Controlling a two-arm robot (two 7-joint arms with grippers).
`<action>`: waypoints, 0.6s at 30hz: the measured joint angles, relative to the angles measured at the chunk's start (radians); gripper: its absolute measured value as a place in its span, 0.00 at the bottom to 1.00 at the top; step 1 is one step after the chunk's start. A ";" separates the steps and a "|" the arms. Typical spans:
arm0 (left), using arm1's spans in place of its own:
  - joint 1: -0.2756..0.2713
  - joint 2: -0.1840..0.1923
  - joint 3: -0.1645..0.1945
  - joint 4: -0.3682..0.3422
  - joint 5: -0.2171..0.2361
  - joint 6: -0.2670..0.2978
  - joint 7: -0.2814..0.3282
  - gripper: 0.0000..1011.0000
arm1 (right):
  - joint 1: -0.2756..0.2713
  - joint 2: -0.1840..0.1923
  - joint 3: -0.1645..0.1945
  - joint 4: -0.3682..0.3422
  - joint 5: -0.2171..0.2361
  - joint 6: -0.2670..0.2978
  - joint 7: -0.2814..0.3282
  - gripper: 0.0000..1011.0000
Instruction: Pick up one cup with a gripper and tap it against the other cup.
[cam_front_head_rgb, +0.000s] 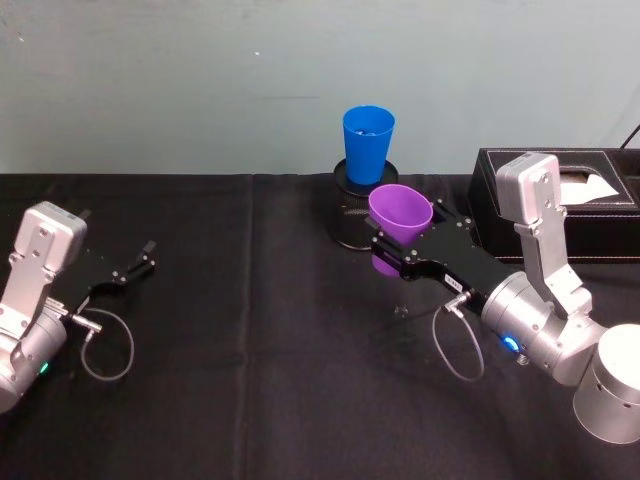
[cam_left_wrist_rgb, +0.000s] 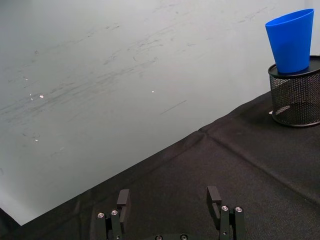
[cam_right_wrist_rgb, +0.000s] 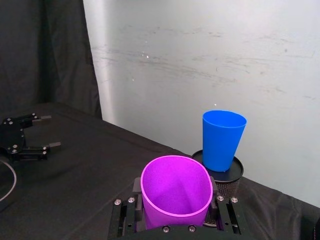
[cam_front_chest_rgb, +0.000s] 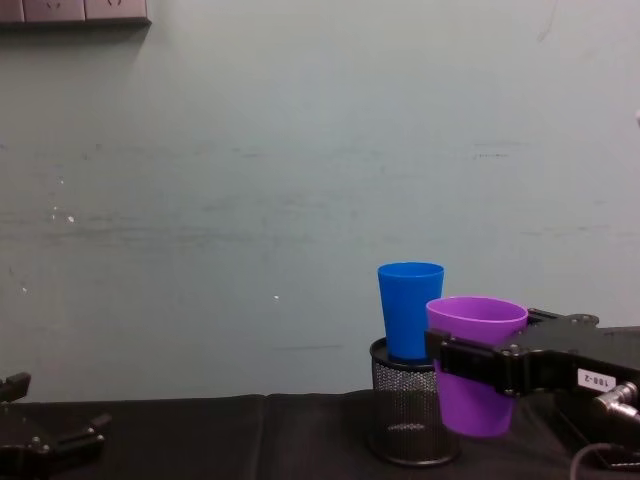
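The purple cup (cam_front_head_rgb: 400, 210) hangs upright above the black tablecloth, with my right gripper (cam_front_head_rgb: 405, 245) shut on its sides. In the right wrist view the purple cup (cam_right_wrist_rgb: 175, 192) stands between the black fingers (cam_right_wrist_rgb: 222, 215), mouth up. The blue cup (cam_front_head_rgb: 368, 143) stands upright on top of a black mesh pen holder (cam_front_head_rgb: 350, 215), just behind the purple one. A small gap shows between them. From the chest, the purple cup (cam_front_chest_rgb: 478, 405) sits right of the blue cup (cam_front_chest_rgb: 410, 310) and a little lower. My left gripper (cam_front_head_rgb: 135, 265) rests open at the far left, holding nothing.
A black tissue box (cam_front_head_rgb: 580, 200) stands at the back right, behind my right arm. The pale wall rises just behind the mesh holder (cam_front_chest_rgb: 405, 420). Open black cloth (cam_front_head_rgb: 250, 330) lies between the two arms.
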 joint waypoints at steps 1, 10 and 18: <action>0.000 0.000 0.000 0.000 0.000 0.000 0.000 0.99 | 0.000 0.000 0.000 0.000 0.000 0.000 0.000 0.71; 0.000 0.000 0.000 0.000 0.000 0.000 0.000 0.99 | 0.000 0.000 0.000 0.000 0.000 0.000 0.000 0.71; 0.000 0.000 0.000 0.000 0.000 0.000 0.000 0.99 | 0.000 0.000 0.000 0.000 0.000 0.000 0.000 0.71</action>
